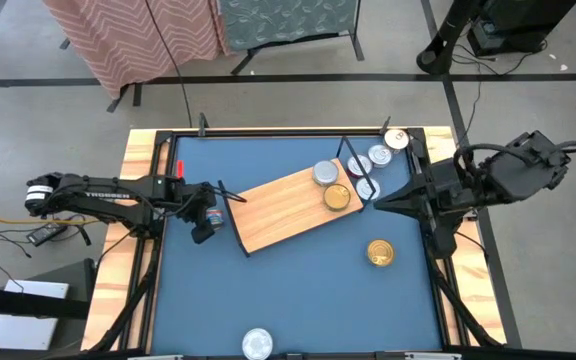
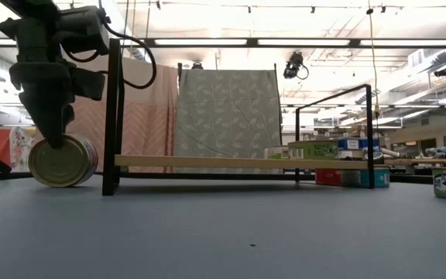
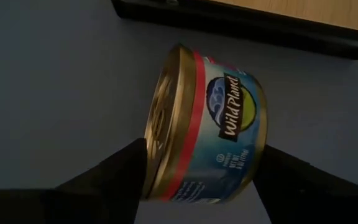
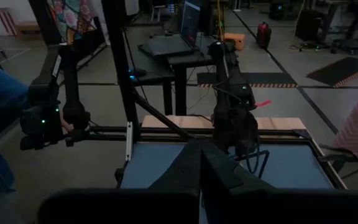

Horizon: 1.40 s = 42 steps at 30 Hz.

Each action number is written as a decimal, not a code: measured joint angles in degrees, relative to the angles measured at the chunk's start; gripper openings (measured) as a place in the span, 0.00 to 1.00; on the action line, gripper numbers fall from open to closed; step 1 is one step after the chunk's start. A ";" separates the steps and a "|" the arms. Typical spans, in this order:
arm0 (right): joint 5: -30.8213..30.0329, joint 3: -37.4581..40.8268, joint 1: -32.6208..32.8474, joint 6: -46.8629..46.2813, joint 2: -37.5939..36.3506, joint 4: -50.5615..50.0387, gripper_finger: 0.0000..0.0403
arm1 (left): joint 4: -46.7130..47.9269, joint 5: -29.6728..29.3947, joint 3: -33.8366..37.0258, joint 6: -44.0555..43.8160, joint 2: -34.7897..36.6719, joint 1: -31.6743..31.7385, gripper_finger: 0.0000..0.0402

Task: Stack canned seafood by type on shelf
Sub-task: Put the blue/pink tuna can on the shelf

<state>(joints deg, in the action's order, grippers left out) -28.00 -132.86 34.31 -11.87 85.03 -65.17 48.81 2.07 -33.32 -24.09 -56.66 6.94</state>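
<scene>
Straddling a gold-lidded can (image 3: 207,127) (tipped on edge), the left gripper's (image 3: 201,171) fingers touch its sides.

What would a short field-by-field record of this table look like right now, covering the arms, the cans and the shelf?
left gripper: around a blue-label can that is on edge on the table, beside the shelf's end
right gripper: shut, empty, raised high above the table
shelf: lies diagonally on the blue table
cans on shelf: one silver, one gold
loose cans: gold can on the table, silver can at the near edge
</scene>
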 joint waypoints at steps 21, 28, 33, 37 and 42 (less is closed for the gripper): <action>-4.12 0.00 3.25 -0.18 0.00 0.87 0.02 | 2.79 4.05 -1.33 -2.02 0.10 0.00 0.48; -3.93 0.00 3.25 -0.18 0.00 0.87 0.02 | 8.19 3.60 -6.61 -3.29 3.01 0.02 0.48; -3.50 0.00 3.25 -0.14 0.01 0.85 0.02 | 14.61 1.42 -13.31 -4.84 5.83 0.00 0.48; -3.47 0.00 3.25 -0.07 0.05 0.83 0.02 | 18.88 -2.21 -20.43 -5.82 7.82 0.00 0.48; -3.34 0.00 3.25 0.80 0.13 0.72 0.03 | 20.05 -8.97 -30.69 -6.26 8.35 0.00 0.48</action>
<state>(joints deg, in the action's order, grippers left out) -31.34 -132.86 37.56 -11.07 85.17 -64.45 68.87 -6.89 -64.01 -30.35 -48.32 6.94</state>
